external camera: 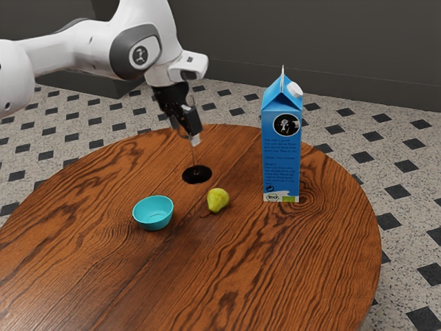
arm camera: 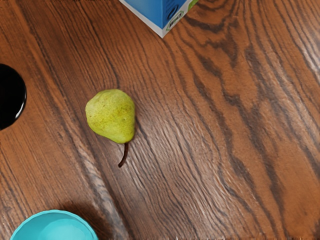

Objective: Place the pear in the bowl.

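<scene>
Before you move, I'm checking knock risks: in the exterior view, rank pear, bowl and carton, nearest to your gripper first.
1. Pear, below my gripper, between the other two.
2. Bowl, toward the exterior view's left, and carton, toward its right: too close to call.

In the exterior view, a soft and moderately bright light is falling on the round wooden table [external camera: 296,276], while the dark grey wall [external camera: 344,41] is looking rather dim. The white robot arm [external camera: 89,48] is reflecting this light gently. In the wrist view, a soft, dark shadow is lying on the wood beside the turquoise bowl [arm camera: 55,227], on the side toward the green pear [arm camera: 111,115]. Pale glare is following the wood grain, and a thin white glint is shining along the rim of the glossy black disc [arm camera: 9,95]. From where exactly the light is coming, one cannot tell.
</scene>
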`<state>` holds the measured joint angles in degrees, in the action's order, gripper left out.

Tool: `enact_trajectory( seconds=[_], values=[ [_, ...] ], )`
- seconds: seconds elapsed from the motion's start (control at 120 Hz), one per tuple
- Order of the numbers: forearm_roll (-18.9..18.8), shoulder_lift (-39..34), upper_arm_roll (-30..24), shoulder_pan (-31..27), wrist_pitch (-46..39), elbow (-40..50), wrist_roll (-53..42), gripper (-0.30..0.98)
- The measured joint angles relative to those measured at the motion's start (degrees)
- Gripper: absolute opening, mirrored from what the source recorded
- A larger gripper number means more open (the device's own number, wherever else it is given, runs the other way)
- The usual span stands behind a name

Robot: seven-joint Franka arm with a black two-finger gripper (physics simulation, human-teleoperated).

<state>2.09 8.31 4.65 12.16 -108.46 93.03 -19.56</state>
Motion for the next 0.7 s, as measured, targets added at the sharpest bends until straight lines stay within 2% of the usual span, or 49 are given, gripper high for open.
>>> enact_trajectory(
  seconds=[0.125,0.333,0.508,0.7],
  values=[
    [-0.07,0.33,0.06,-0.18,0.91,-0.12,-3.25,0.68],
    [0.71,8.06,0.25,-0.03,1.5,1.02,-6.99,0.68],
    [3.58,13.63,-0.07,0.03,0.53,1.18,-7.42,0.69],
    [5.71,22.32,0.38,-0.34,-1.55,-6.16,-5.06,0.69]
  ],
)
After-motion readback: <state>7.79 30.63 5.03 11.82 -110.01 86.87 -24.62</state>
